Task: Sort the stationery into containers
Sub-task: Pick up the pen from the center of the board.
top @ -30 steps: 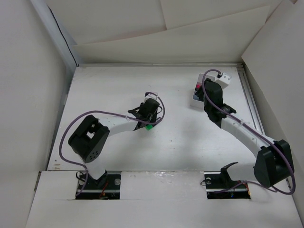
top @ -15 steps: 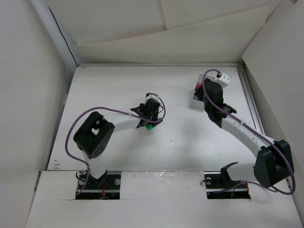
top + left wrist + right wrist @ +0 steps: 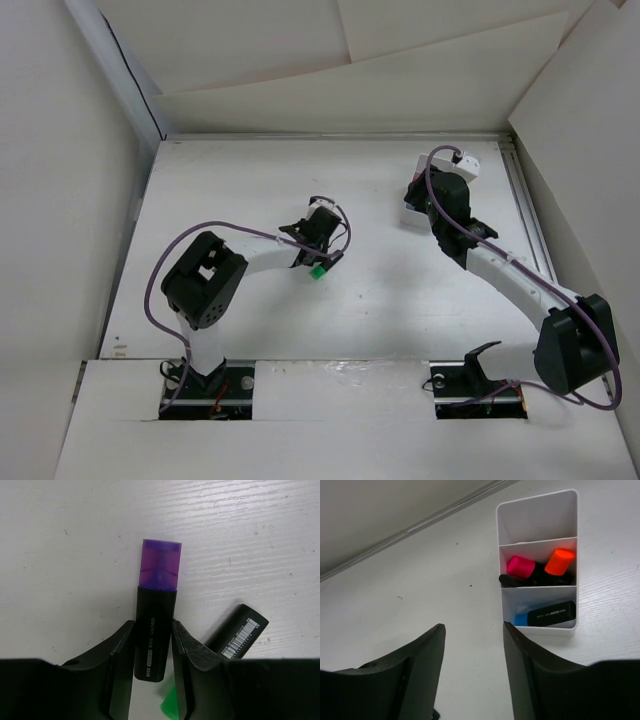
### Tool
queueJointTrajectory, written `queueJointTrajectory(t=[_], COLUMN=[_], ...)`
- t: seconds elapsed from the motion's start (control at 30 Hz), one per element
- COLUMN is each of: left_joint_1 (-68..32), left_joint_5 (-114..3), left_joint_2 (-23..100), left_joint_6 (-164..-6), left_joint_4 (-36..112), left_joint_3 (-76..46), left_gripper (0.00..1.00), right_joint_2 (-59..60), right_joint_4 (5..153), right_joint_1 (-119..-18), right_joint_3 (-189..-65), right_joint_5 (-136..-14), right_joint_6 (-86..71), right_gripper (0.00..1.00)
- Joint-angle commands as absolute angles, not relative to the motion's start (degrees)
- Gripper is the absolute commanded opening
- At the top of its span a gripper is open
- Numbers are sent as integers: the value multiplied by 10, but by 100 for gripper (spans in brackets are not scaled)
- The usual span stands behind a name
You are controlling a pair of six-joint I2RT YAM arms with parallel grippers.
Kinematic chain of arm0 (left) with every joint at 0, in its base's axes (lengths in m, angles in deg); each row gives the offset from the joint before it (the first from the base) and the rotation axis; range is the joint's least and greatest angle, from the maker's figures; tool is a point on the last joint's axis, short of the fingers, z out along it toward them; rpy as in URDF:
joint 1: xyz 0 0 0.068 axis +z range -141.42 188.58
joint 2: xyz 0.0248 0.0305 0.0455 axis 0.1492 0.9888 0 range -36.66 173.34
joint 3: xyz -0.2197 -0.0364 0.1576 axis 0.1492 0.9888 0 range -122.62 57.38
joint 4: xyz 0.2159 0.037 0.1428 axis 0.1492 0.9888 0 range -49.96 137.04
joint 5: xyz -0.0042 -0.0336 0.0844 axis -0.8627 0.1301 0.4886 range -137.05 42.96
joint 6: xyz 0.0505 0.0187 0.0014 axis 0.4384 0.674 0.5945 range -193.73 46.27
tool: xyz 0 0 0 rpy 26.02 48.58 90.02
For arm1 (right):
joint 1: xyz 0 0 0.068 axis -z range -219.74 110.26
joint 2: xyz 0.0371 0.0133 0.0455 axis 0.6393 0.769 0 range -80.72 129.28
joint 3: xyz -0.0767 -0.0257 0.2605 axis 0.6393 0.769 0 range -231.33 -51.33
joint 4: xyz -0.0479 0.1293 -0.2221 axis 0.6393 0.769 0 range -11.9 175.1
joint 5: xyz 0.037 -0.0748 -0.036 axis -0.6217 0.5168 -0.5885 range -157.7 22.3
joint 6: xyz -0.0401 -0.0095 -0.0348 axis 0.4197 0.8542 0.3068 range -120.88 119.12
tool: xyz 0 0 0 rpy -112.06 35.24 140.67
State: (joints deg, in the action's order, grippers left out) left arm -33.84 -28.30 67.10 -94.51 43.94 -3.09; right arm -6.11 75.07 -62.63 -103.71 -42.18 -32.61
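Note:
In the left wrist view a purple-capped marker (image 3: 157,605) with a black body lies on the white table, and my left gripper (image 3: 153,627) is shut on its body with both fingers pressed against it. A green-capped marker (image 3: 237,635) lies slanted just right of it, its cap (image 3: 317,271) showing under the gripper. The white three-part container (image 3: 536,497) stands at the back right. Its middle part holds a pink marker (image 3: 521,566) and an orange marker (image 3: 560,561), and its near part holds a blue marker (image 3: 547,615). My right gripper (image 3: 473,627) is open and empty, left of the container.
White walls stand round the table, with a raised rail (image 3: 525,210) along the right side. The far compartment of the container is empty. The right arm (image 3: 500,265) covers part of the container in the top view.
The left gripper's jaws closed on the purple marker, and the left arm moved slightly down. The right arm has barely moved.

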Motion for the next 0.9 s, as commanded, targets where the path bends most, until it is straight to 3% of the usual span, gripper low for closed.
queueJointTrajectory(t=[0.0,0.27,0.63,0.87], left_joint_1=[-347,-359,-359,-359], left_joint_5=[-257,-226,-405,-468], left_joint_2=[642,498,346,318], left_joint_6=[-952,-963,-930,-918], left_joint_4=[447,374,223,186], left_joint_3=[-38,31,144,169], left_gripper=[12,9,10,11], right_joint_2=[-68,-73,-30,0], right_joint_4=[730,730,701,696], right_joint_1=[-624,-624,-646,-698], right_joint_3=[-1042,-1060,-1084,-1120], right_joint_5=[-473,-668,-923,-943], right_joint_6=[-320,-325,-332,-332], right_gripper=[58,80,87,90])
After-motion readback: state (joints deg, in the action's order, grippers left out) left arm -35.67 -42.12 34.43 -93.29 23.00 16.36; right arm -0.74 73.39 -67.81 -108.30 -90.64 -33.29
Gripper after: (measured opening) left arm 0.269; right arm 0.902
